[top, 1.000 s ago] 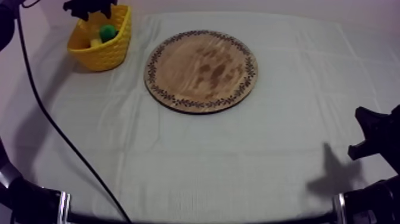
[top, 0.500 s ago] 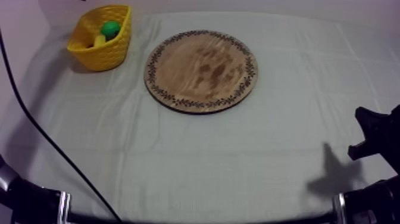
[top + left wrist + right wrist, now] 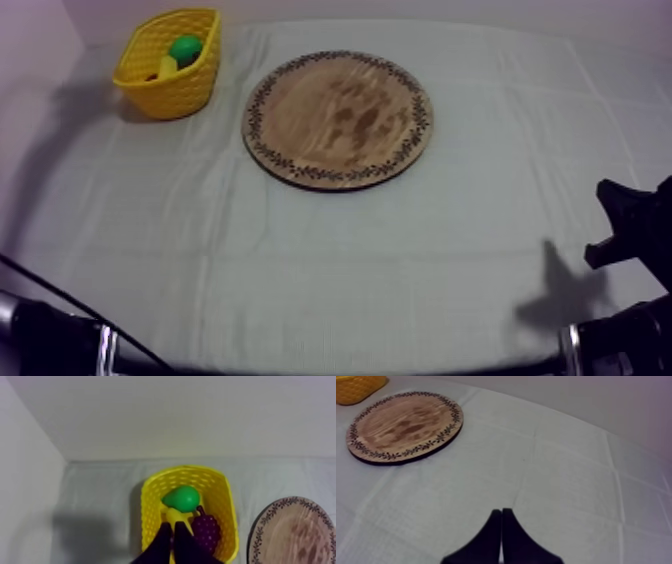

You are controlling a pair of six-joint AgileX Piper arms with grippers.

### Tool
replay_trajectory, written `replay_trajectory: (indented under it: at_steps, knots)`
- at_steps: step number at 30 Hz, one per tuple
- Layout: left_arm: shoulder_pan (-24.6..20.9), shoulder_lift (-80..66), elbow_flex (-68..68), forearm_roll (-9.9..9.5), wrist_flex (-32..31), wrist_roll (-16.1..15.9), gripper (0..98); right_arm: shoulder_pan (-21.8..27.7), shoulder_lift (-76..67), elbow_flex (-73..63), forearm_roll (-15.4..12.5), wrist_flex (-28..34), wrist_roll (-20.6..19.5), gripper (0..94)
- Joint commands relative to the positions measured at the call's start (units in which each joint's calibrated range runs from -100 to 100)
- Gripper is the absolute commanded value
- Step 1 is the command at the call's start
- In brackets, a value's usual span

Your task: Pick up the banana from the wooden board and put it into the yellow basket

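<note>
In the yellow basket (image 3: 150,507), just past the tips of the left gripper (image 3: 173,527): a green pear (image 3: 181,498) farthest from the fingers, a bunch of purple grapes (image 3: 206,532) close beside the tips, and the banana (image 3: 176,517) between pear and fingertips, just beside the pear. Left gripper pinched to a narrow wedge, holding nothing, well above the basket.

Off to one side of that gripper, next to the basket but apart from it, the round wooden board (image 3: 295,532) with its patterned rim.

Right gripper (image 3: 501,511) likewise closed to a narrow wedge, nothing in it, well above the cloth. Well ahead of its tips and off to the side, the board; beyond the board, a corner of the basket.

Underneath everything, a grey-white cloth (image 3: 350,270) creased along fold lines. Behind the basket, a pale wall (image 3: 175,411), meeting a side wall in a corner close by.

Of the banana, just a short yellow stretch in view, partly behind the left fingertips. Long axis apparently from the pear toward the gripper; which end points where, cannot tell.
</note>
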Motion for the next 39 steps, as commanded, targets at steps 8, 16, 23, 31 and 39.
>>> replay_trajectory:
  at_steps: [8,16,23,31,39]
  knots:
    - [-0.6,-34.11,26.51,-0.3,-8.24,-1.81,0.0,0.0,0.0,-0.03,0.01,0.03,0.01,0.3]
    - [0.43,-56.21,46.55,-1.31,-12.8,-0.46,0.0,0.0,0.0,-0.03,0.01,0.03,0.01,0.3]
    - [1.93,-73.54,66.11,-3.69,-22.51,3.96,0.0,0.0,0.0,-0.03,0.01,0.03,0.01,0.3]
    - [1.3,-88.84,85.25,-4.03,-30.43,5.26,0.0,0.0,0.0,-0.03,0.01,0.03,0.03,0.3]
    - [1.57,-97.12,98.62,-4.72,-36.21,5.52,0.0,0.0,0.0,-0.03,0.01,0.03,0.02,0.3]
